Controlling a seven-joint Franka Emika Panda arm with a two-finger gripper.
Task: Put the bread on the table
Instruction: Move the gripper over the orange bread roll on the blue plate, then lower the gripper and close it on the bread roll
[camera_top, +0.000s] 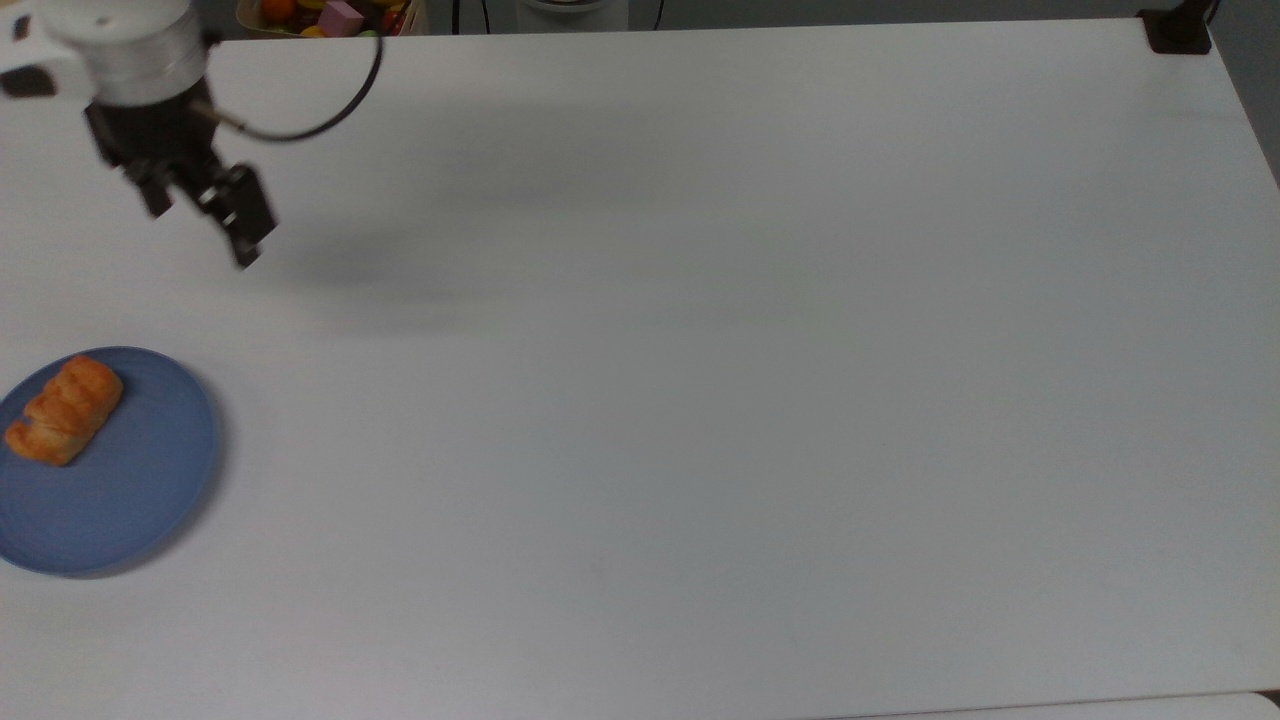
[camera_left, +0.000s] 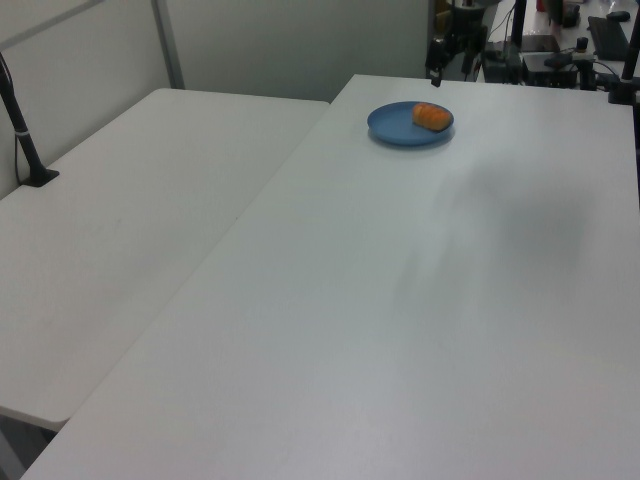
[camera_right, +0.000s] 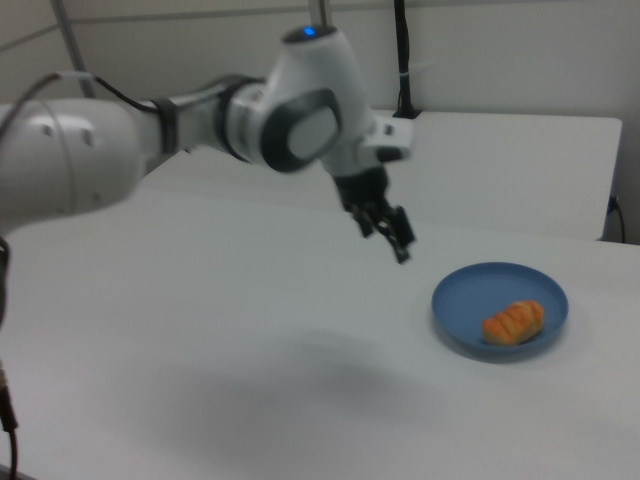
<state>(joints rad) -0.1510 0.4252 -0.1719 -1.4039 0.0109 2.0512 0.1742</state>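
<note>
The bread (camera_top: 65, 410), a small golden-orange ridged loaf, lies near the edge of a round blue plate (camera_top: 120, 500) at the top view's left, on the white table (camera_top: 700, 400). My gripper (camera_top: 200, 232) hangs open and empty above the table, apart from the plate and toward the top view's upper left. In the right view the gripper (camera_right: 390, 240) is in the air to the left of the plate (camera_right: 465, 300) and the bread (camera_right: 513, 322). The left view shows the bread (camera_left: 432, 116) on the plate (camera_left: 395, 130), with the gripper (camera_left: 437, 68) beyond them.
A bin of colourful toys (camera_top: 330, 15) sits past the table's far edge in the top view, and a black camera mount (camera_top: 1180, 30) stands at the upper right corner. A second white table (camera_left: 120, 220) with a black post (camera_left: 25, 130) adjoins on the left view's left.
</note>
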